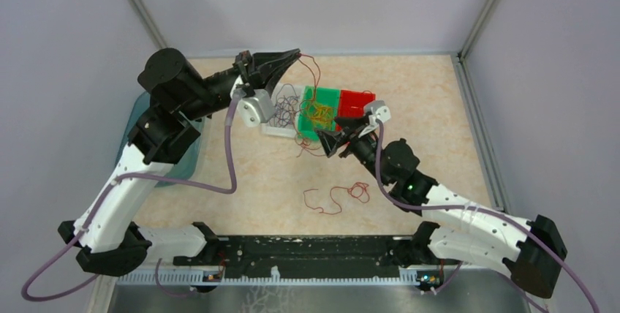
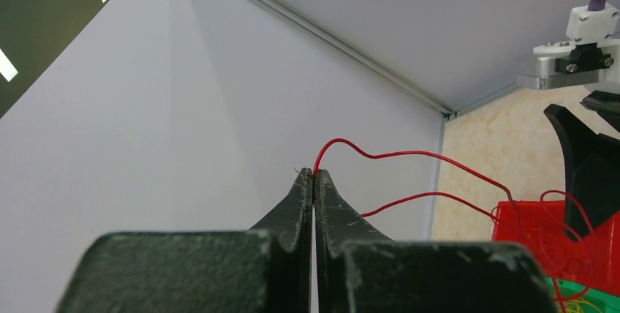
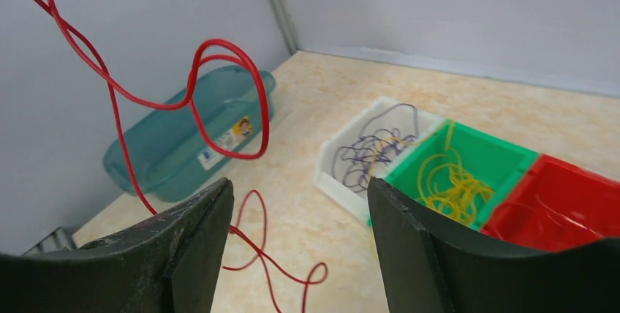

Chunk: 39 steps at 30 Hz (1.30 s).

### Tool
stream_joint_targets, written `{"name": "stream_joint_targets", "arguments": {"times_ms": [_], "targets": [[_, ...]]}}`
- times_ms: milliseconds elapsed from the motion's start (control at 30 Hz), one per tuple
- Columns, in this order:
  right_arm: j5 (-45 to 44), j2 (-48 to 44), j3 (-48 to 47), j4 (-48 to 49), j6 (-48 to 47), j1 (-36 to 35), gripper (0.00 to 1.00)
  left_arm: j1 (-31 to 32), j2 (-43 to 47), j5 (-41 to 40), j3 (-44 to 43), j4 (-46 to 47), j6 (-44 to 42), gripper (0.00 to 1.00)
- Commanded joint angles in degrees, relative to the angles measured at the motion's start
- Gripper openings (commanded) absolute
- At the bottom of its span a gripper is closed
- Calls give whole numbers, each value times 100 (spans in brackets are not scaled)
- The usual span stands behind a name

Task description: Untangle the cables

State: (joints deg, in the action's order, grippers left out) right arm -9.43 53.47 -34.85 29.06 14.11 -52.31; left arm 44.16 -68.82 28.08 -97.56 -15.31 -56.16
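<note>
Left arm: elbow high, forearm reaching right along the back wall. Left gripper (image 2: 314, 174) is up above the white bin (image 1: 272, 129), jaws pinched tight on a red cable (image 2: 409, 153) that droops toward the bins.

Right arm: stretched forward-left and raised. Right gripper (image 3: 300, 189) is above the green bin's (image 1: 330, 93) near edge, jaws wide, gripping nothing.

Yellow cables (image 1: 320, 112) lie in the green bin, dark cables (image 3: 365, 156) in the white one. A loose red strand (image 1: 336, 200) lies on the table (image 1: 439, 108).
</note>
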Motion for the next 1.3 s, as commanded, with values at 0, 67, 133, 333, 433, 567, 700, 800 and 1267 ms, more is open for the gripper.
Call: {"name": "stream_joint_targets", "arguments": {"times_ms": [0, 67, 133, 333, 433, 567, 700, 800, 1267], "targets": [[-1358, -492, 250, -430, -83, 123, 68, 39, -97, 108, 118, 318, 28, 0], [-1805, -732, 421, -706, 24, 214, 68, 56, -150, 70, 279, 507, 30, 0], [-2203, -1034, 639, -1000, 156, 310, 68, 93, -238, 0, 437, 758, 19, 0], [-3096, -1637, 1118, -1731, 651, 595, 67, 201, -735, -307, 702, 1697, 106, 0], [-3462, -1839, 1239, -1873, 716, 706, 67, 216, -1043, -503, 765, 2247, 163, 0], [-3602, -1857, 1222, -1970, 541, 749, 67, 216, -1507, -598, 761, 2559, 231, 0], [-3643, -1690, 1179, -2093, 546, 782, 67, 217, -1889, -623, 756, 2825, 271, 0], [-3710, -1674, 1249, -2048, 581, 797, 67, 209, -2190, -728, 741, 3086, 212, 0], [-4337, -2076, 1525, -2200, 1041, 896, 69, 150, -3911, -1624, 565, 4118, -471, 0]]}}
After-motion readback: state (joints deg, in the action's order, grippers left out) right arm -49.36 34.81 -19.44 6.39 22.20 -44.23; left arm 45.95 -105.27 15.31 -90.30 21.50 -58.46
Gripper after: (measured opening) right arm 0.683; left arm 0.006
